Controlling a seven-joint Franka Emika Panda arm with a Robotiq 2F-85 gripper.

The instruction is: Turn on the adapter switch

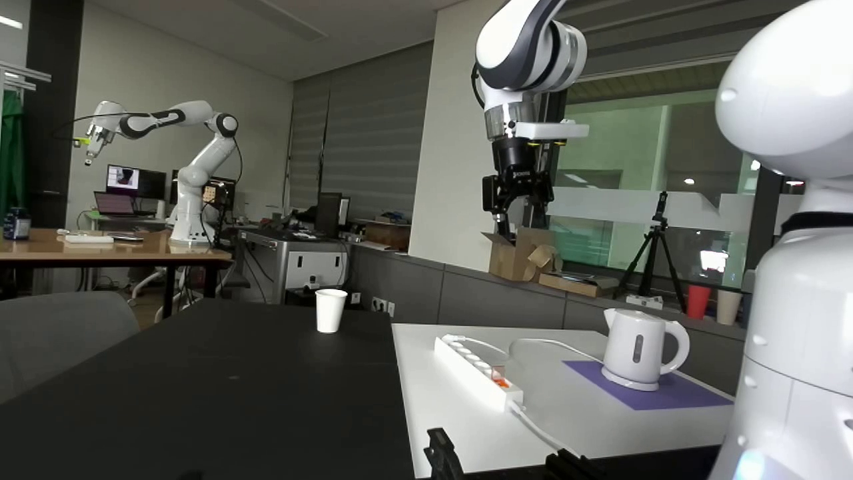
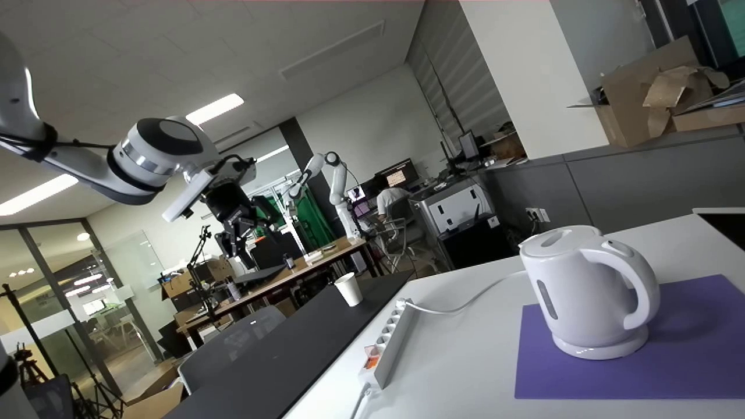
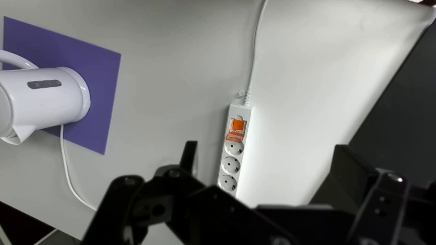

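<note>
The adapter, a long white power strip, lies on the white table in both exterior views (image 1: 470, 373) (image 2: 397, 337) and in the wrist view (image 3: 231, 156). Its lower end is hidden behind the gripper in the wrist view. The orange-red switch (image 3: 238, 125) is at its cable end and shows small in both exterior views (image 1: 501, 383) (image 2: 371, 362). A clear reddish flap (image 3: 235, 136) stands open beside the switch, toward the sockets. My gripper (image 3: 265, 148) is open and empty, high above the table in both exterior views (image 1: 521, 223) (image 2: 245, 249), touching nothing.
A white kettle (image 2: 582, 297) stands on a purple mat (image 2: 541, 372) beside the strip. Its white cable (image 3: 68, 177) runs to the strip's far end. Another cable (image 3: 253, 58) leaves the switch end. A white paper cup (image 1: 330, 310) stands on the adjoining black table (image 1: 200, 393).
</note>
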